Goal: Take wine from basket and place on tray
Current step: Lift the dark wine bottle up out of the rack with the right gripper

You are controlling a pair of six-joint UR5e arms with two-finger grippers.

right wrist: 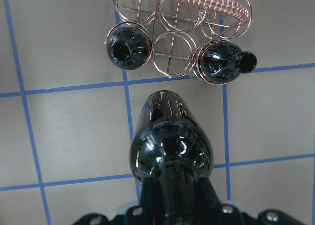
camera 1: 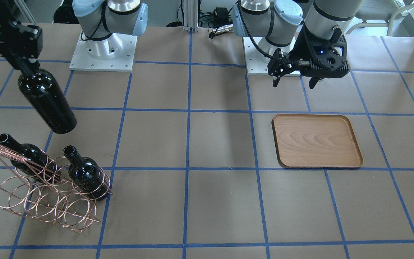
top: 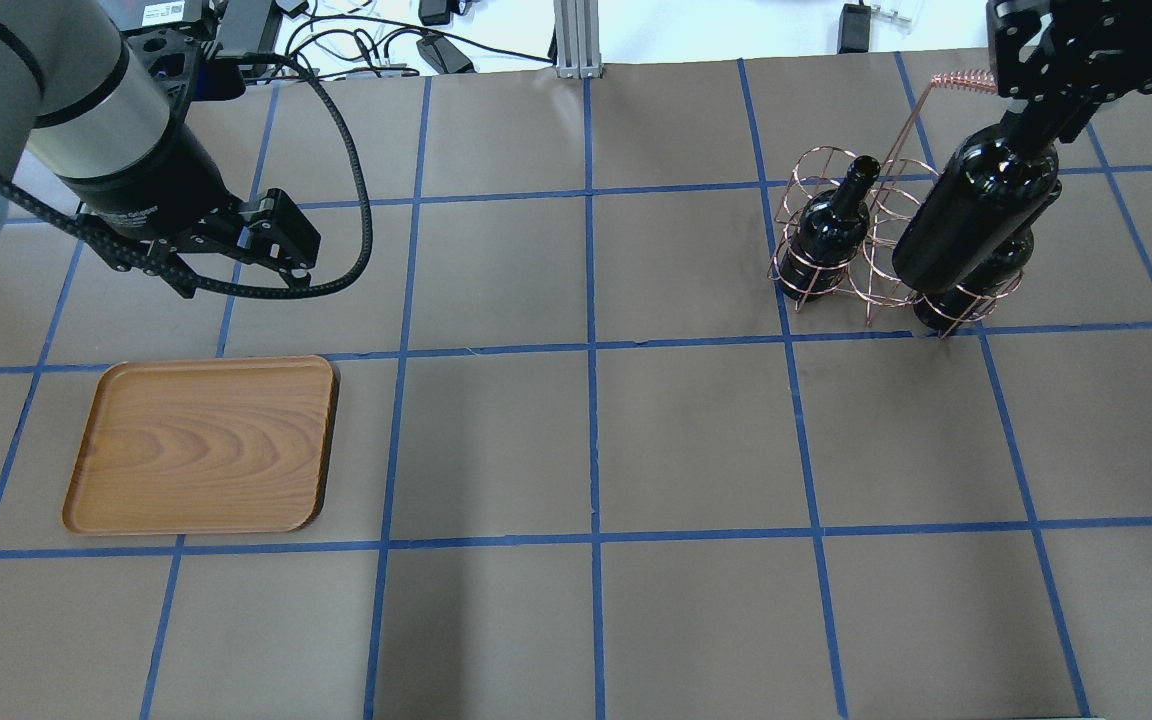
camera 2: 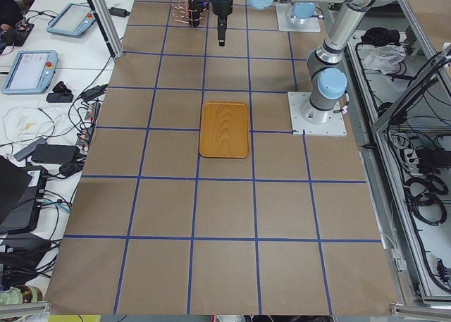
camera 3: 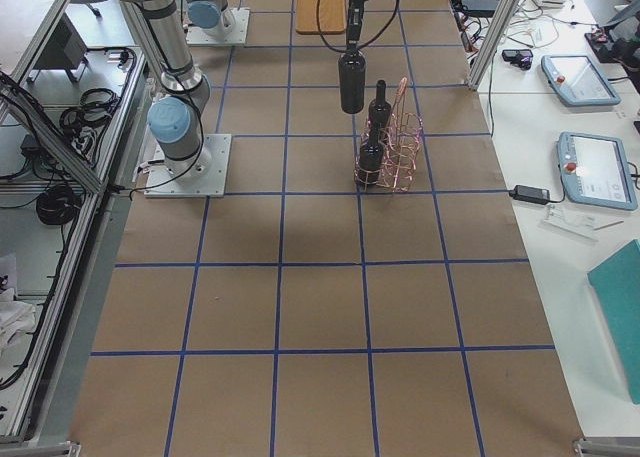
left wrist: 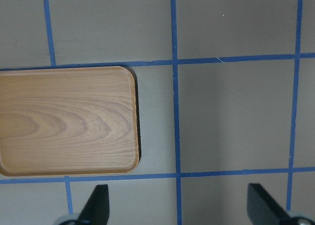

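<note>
My right gripper (camera 1: 24,64) is shut on the neck of a near-black wine bottle (camera 1: 47,102). It holds the bottle in the air, upright, beside and above the copper wire basket (camera 1: 54,201). The held bottle also shows in the overhead view (top: 976,215) and the right wrist view (right wrist: 170,146). Two more bottles (camera 1: 25,154) (camera 1: 84,173) stand in the basket's rings (top: 836,160). The brown wooden tray (camera 1: 316,140) lies bare on the other side of the table. My left gripper (camera 1: 294,85) is open and empty, hovering just behind the tray (left wrist: 64,121).
The table is brown paper with a blue tape grid. The two arm bases (camera 1: 102,54) (camera 1: 264,61) stand at the table's robot edge. Cables and tablets (camera 3: 600,167) lie on side benches off the table.
</note>
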